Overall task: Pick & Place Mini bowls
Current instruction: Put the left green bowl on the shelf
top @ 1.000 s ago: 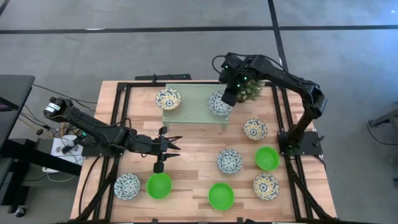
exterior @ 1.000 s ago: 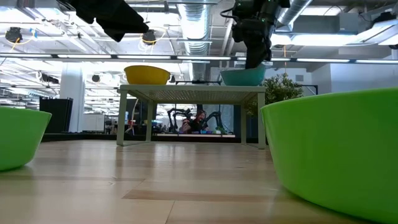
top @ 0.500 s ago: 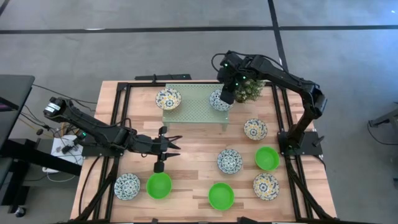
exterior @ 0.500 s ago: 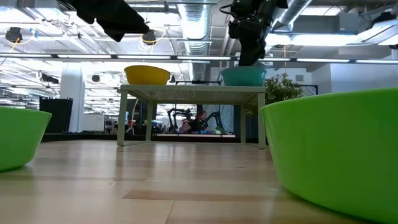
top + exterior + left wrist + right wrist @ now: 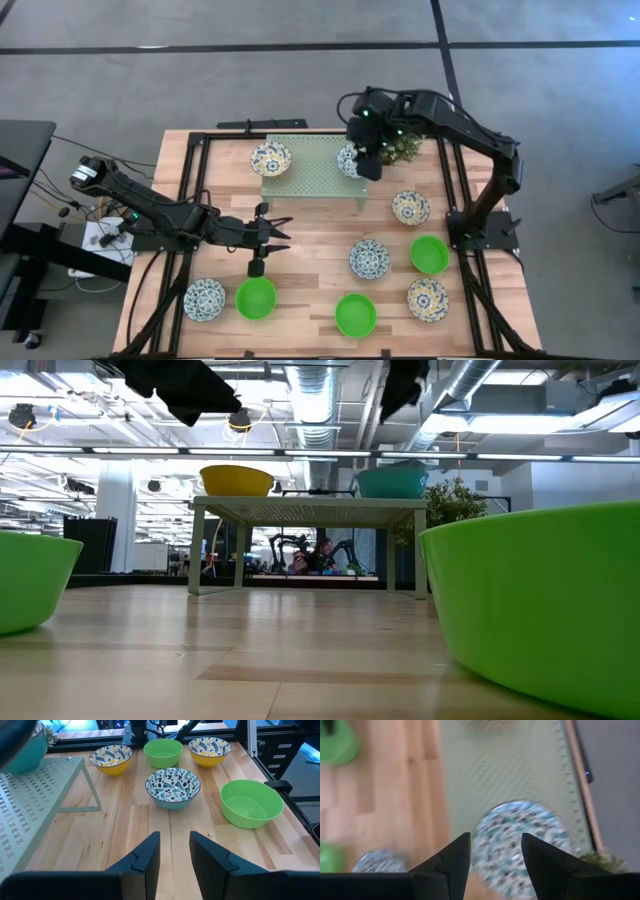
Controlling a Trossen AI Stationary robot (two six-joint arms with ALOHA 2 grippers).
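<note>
- A pale green perforated shelf (image 5: 312,172) is seen standing on thin legs at the far part of the wooden surface (image 5: 310,250), with a small potted plant (image 5: 404,147) just beside its right end.
- Two patterned bowls are carried on the shelf: a yellow-bottomed one (image 5: 270,158) at its left end and a teal-bottomed one (image 5: 350,160) at its right end.
- The right hand (image 5: 366,160) is held above the shelf's right end, over the teal-bottomed bowl, so that part of this bowl is hidden in the high view.
- In the right wrist view the fingers (image 5: 451,859) are seen parted and empty, with the teal-bottomed bowl (image 5: 522,845) lying below and between them, apart from them.
- The left hand (image 5: 270,232) is held over the middle-left of the surface, its fingers (image 5: 146,857) slightly apart with nothing between them.
- On the bare surface seven bowls are spread: a patterned one (image 5: 204,299) and a green one (image 5: 255,298) near the left front, a green one (image 5: 355,314) at the front middle, a patterned one (image 5: 369,259) at the centre, and three more to the right (image 5: 429,254).
- Nothing is seen standing between the left hand and the central patterned bowl (image 5: 172,787).
</note>
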